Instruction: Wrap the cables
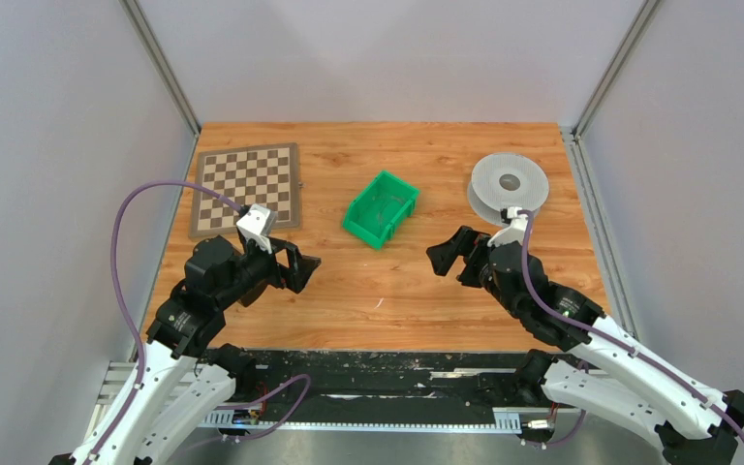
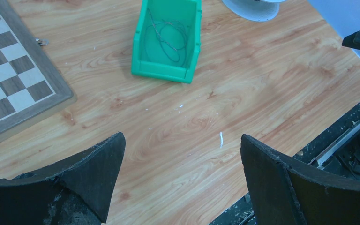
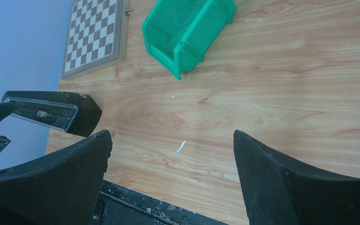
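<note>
A thin pale wire strand (image 2: pixel 171 36) lies coiled inside the green bin (image 1: pixel 368 225) at the table's middle; it also shows faintly in the right wrist view (image 3: pixel 180 23). The pale grey two-disc spool (image 1: pixel 510 184) with a centre hole stands at the back right; its edge shows in the left wrist view (image 2: pixel 253 9). My left gripper (image 1: pixel 302 266) is open and empty, left of the bin and nearer the front. My right gripper (image 1: pixel 444 257) is open and empty, in front of the spool and right of the bin.
A wooden chessboard (image 1: pixel 248 187) lies at the back left. A small white scrap (image 2: pixel 221 139) lies on the wooden table between the grippers. A black rail (image 1: pixel 368 373) runs along the near edge. Grey walls enclose the table.
</note>
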